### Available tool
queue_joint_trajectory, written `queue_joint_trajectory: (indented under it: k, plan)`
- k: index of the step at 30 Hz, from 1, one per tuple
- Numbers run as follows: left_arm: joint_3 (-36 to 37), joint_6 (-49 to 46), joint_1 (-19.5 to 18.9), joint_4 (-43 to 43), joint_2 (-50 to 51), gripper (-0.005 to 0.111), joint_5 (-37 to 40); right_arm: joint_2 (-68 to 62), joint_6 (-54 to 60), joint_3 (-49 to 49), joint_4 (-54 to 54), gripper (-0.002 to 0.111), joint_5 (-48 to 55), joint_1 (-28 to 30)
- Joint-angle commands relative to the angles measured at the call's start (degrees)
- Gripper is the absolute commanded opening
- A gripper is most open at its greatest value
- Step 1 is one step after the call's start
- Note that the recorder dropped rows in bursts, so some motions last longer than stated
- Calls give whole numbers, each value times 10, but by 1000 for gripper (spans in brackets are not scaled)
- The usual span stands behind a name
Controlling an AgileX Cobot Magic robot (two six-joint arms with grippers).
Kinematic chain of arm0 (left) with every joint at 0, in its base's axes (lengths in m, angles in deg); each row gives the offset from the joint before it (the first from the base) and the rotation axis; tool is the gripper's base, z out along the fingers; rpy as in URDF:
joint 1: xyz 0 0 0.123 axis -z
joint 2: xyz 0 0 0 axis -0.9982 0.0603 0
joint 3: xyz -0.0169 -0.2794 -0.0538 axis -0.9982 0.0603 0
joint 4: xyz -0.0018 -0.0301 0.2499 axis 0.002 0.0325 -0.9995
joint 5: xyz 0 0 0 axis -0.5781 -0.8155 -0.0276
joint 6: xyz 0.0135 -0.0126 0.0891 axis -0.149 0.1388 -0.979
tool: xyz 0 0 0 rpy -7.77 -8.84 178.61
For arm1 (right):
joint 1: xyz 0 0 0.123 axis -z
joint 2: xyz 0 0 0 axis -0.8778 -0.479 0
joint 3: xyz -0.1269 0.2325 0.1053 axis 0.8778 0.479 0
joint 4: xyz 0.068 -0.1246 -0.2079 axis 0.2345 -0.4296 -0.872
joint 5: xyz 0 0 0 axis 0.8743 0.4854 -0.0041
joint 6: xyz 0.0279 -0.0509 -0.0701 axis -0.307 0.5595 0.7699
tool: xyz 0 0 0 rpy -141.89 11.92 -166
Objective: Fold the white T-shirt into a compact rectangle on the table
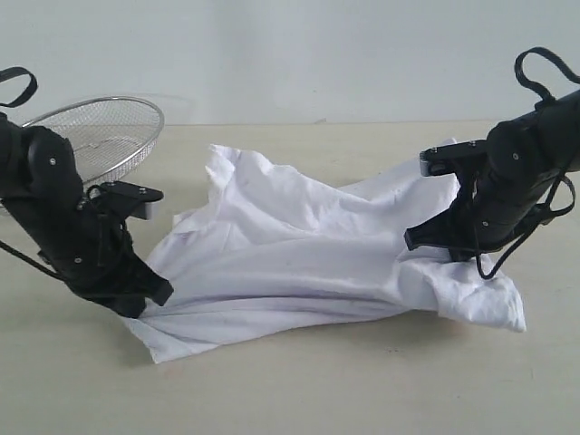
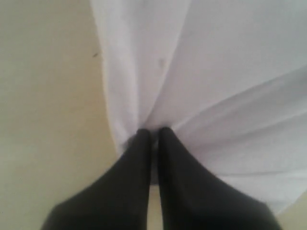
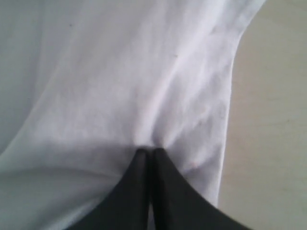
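The white T-shirt (image 1: 299,254) lies rumpled across the middle of the table (image 1: 299,390), stretched between both arms and partly lifted at its two sides. Its red lettering is hidden. My left gripper (image 1: 149,299) is shut on the shirt's left edge low by the tabletop; in the left wrist view the cloth (image 2: 201,72) bunches at the black fingertips (image 2: 144,139). My right gripper (image 1: 419,243) is shut on the shirt's right side, a little above the table; folds of the shirt (image 3: 120,72) gather at its fingertips (image 3: 160,155).
A silver wire-mesh basket (image 1: 104,131) stands at the back left, just behind the left arm. A loose flap of shirt (image 1: 485,299) hangs down to the table under the right arm. Bare tabletop runs along the front edge.
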Motion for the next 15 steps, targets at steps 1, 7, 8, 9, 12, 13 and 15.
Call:
queue_joint_trajectory:
  k: [1, 7, 8, 9, 12, 13, 15]
  plan:
    - [9, 9, -16, -56, -37, 4, 0, -30, 2, 23, -30, 0, 61, 17]
    - [-4, -179, -13, 147, -76, 4, -47, 3, 6, 22, -30, 0, 39, 4]
    - [-10, -205, -13, 188, -76, 4, -47, 15, 8, 22, -30, 0, 36, -1]
    - [-12, -231, -13, 220, -76, 4, -46, 29, 11, 22, -30, 0, 32, -7]
    - [-26, -345, -5, 309, -73, 4, -36, 65, 26, 22, -30, 0, 25, -20]
    - [-32, -368, 2, 326, -70, 4, -46, 73, 27, 22, -30, 0, 23, -23]
    - [-47, -386, 19, 336, -55, 4, -79, 87, 27, 17, -30, 0, 20, -24]
